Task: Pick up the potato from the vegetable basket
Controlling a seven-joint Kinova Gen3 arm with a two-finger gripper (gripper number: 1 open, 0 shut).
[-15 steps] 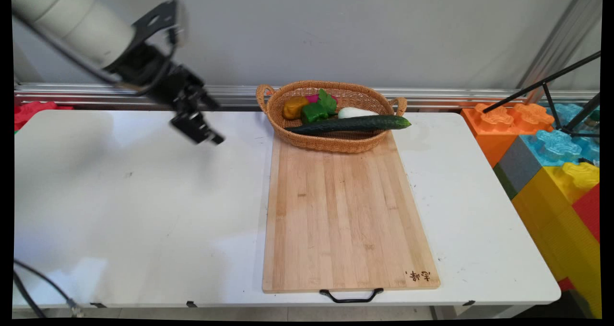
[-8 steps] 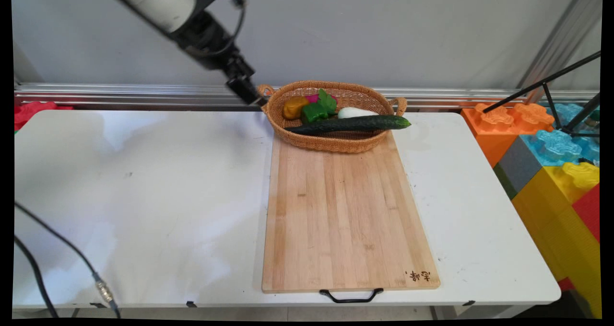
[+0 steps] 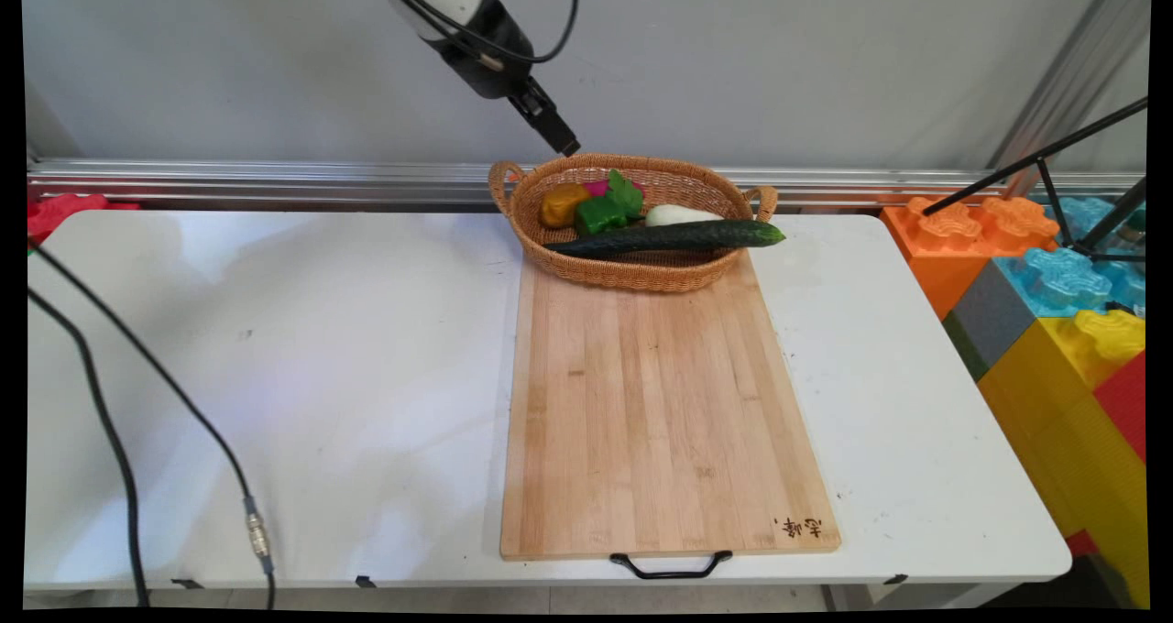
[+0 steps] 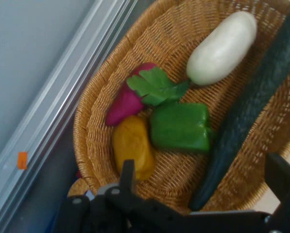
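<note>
Basket (image 3: 632, 270) of vegetables lies under the empty, spread-fingered gripper (image 3: 559, 142).

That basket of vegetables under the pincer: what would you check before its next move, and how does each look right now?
1. Pincer open: ok, its fingers stand wide apart, holding nothing.
2. Pincer over the basket: ok, above the back left rim.
3. Pincer clear of the rim: ok, it hangs above it.
4. Vegetables visible: ok, the hand view shows the yellow pepper, green pepper, pink radish, white vegetable and cucumber.
5. Cucumber inside the basket: not ok, one end sticks out past the right rim.
6. Cutting board bare: ok.
</note>
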